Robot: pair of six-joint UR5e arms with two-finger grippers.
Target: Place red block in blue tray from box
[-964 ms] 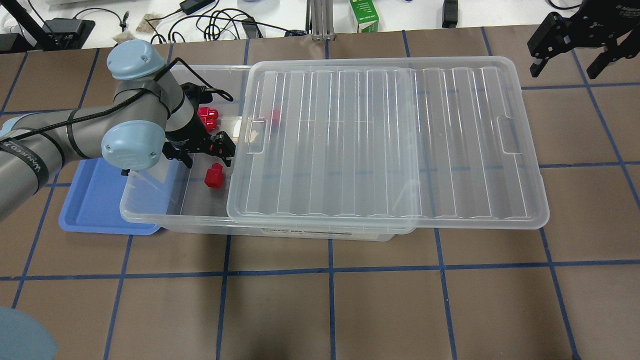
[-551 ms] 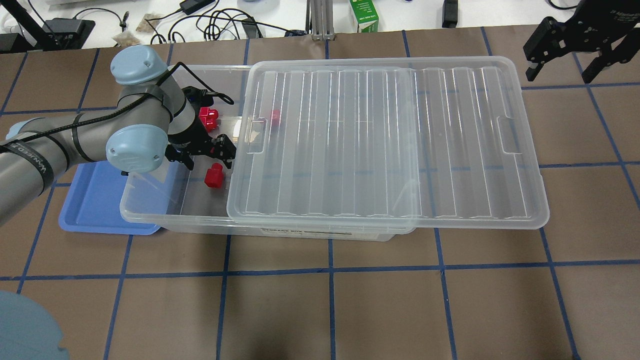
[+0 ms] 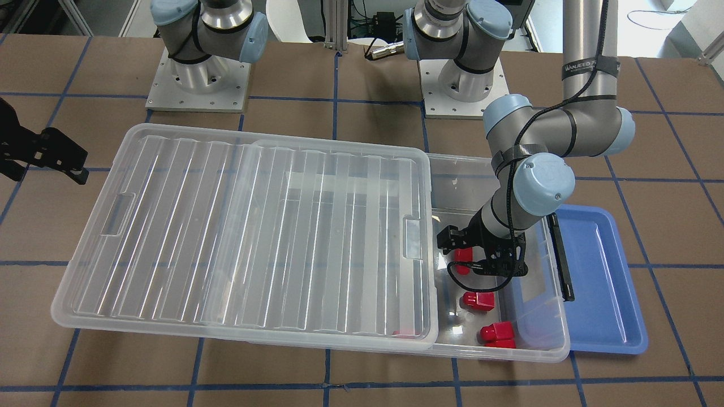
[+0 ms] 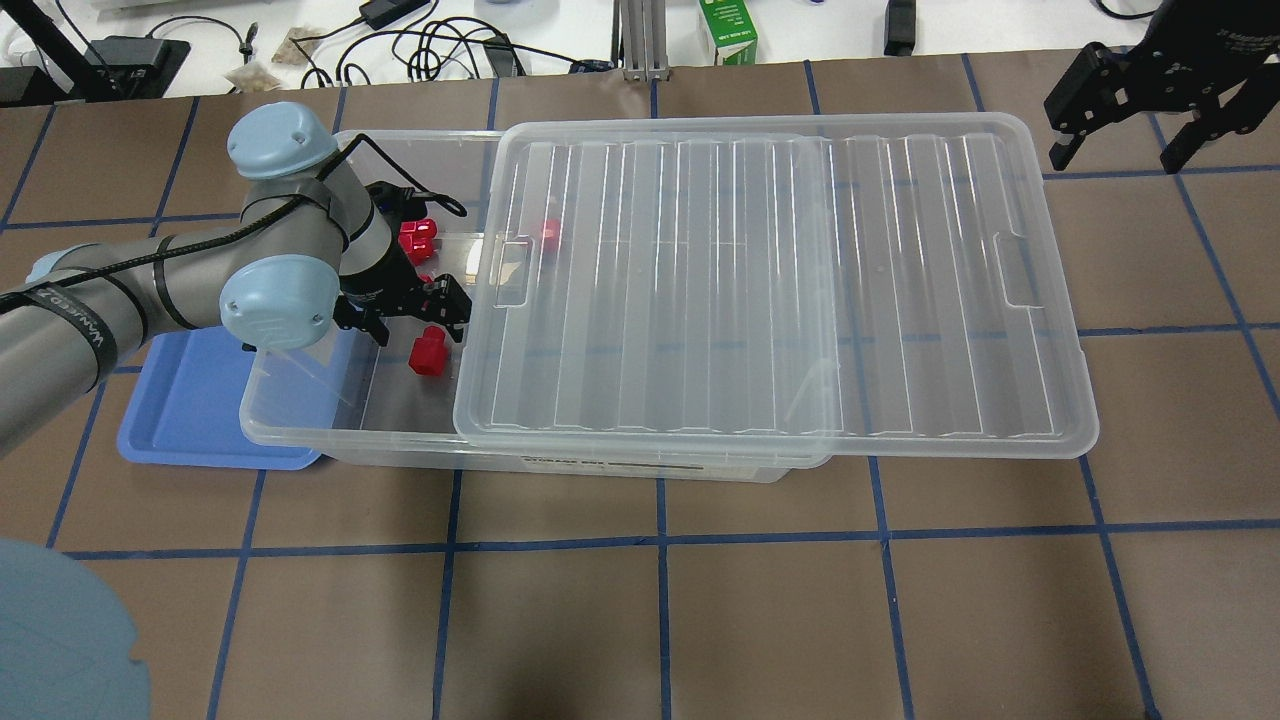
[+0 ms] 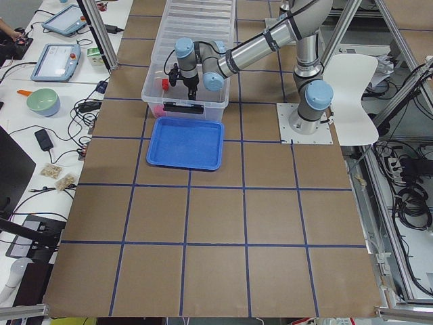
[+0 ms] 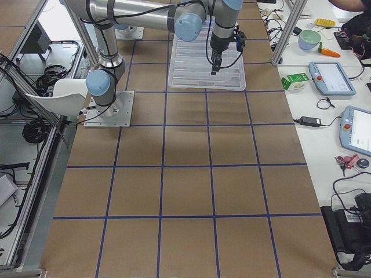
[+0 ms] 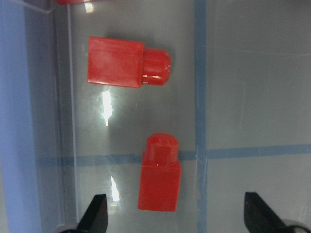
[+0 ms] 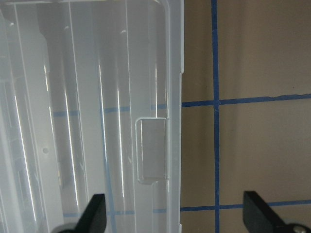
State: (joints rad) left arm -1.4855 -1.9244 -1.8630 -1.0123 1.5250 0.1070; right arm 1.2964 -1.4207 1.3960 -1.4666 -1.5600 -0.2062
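Brown desk (image 4: 700,600) taped in a blue grid. On it stands the large clear plastic storage box (image 4: 340,440). Its ribbed translucent lid (image 4: 760,290) is slid toward my right, so only the left end is open. The flat blue plastic tray (image 4: 190,410) lies just beside that end, with one edge overlapped by the box rim in the overhead view. My right hand (image 4: 1120,148), cut off by the frame's top corner, hangs above the lid's right end with its fingers wide apart. My left hand (image 4: 408,318) is inside the open end, fingers likewise apart and gripping nothing. Since a second ago it has edged nearer the small red plastic block (image 7: 160,180), which has not moved. I cannot tell how low the fingertips sit. A further red block (image 4: 549,232) is only a blur through the lid. The red block lies on the box floor, between my left fingers in the wrist view. Its long axis runs away from me, with the stub end pointing away.
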